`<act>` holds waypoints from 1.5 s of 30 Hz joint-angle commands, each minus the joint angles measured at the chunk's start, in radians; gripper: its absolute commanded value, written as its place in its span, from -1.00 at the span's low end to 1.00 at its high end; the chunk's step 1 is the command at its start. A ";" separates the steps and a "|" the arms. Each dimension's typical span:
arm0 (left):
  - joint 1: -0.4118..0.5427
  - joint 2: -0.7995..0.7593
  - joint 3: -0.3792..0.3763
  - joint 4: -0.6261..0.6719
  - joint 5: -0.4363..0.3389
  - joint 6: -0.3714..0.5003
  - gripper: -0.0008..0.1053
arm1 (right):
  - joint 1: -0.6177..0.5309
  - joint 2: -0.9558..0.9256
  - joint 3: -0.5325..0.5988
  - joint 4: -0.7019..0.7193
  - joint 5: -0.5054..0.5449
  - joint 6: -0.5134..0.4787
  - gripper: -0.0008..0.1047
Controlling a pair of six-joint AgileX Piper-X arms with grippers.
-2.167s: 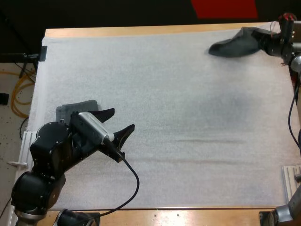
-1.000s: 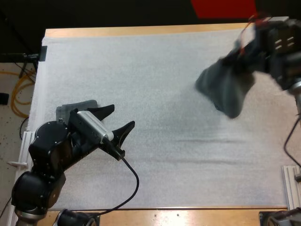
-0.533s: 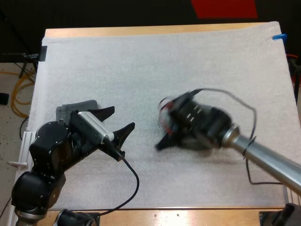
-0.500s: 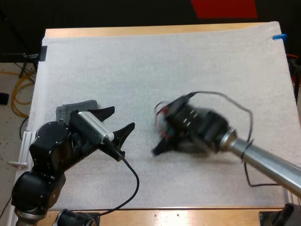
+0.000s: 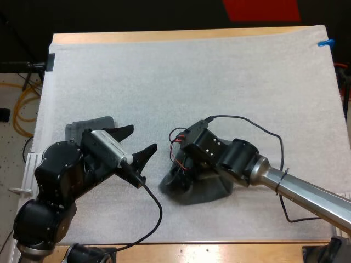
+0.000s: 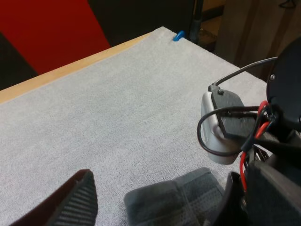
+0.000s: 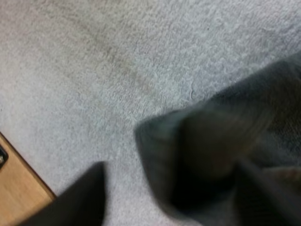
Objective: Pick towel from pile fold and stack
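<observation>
Status: crumpled towel [image 5: 203,192] is found on the mat [image 5: 164,76] near mid-surface, under the right end effector [image 5: 181,174], whose fingers are seen spread, one clear of the cloth. Left end effector [image 5: 143,138] is held spread and empty nearby. A folded towel [image 5: 82,127] is parked behind the left arm. Judged: pick done; fold and stack outstanding.

The left arm [image 5: 55,175] is bulky, rounded black housings; the left gripper [image 5: 143,137] has tapering black fingers. The right arm [image 5: 307,192] is black, then silver tube.
</observation>
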 commanded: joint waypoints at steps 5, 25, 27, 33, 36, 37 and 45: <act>-0.002 -0.003 -0.005 -0.003 0.001 -0.008 0.24 | -0.036 -0.003 -0.004 0.037 0.057 -0.019 0.47; -0.002 -0.003 -0.005 0.135 0.001 -0.008 0.24 | -0.472 0.168 -0.001 0.017 -0.327 -0.028 0.47; -0.002 -0.003 -0.005 0.159 0.001 -0.008 0.24 | -0.468 0.205 -0.001 0.004 -0.345 -0.029 0.47; -0.002 -0.003 -0.005 0.229 0.001 -0.008 0.24 | -0.467 0.309 -0.001 -0.052 -0.345 -0.014 0.47; -0.002 -0.003 -0.005 0.241 0.001 -0.008 0.24 | -0.467 0.349 -0.001 -0.066 -0.358 -0.005 0.47; -0.002 -0.003 -0.005 0.241 0.001 -0.006 0.24 | -0.467 0.360 -0.001 -0.071 -0.377 -0.005 0.47; -0.002 -0.003 -0.005 0.236 0.001 0.000 0.24 | -0.467 0.393 -0.001 -0.101 -0.421 -0.004 -0.18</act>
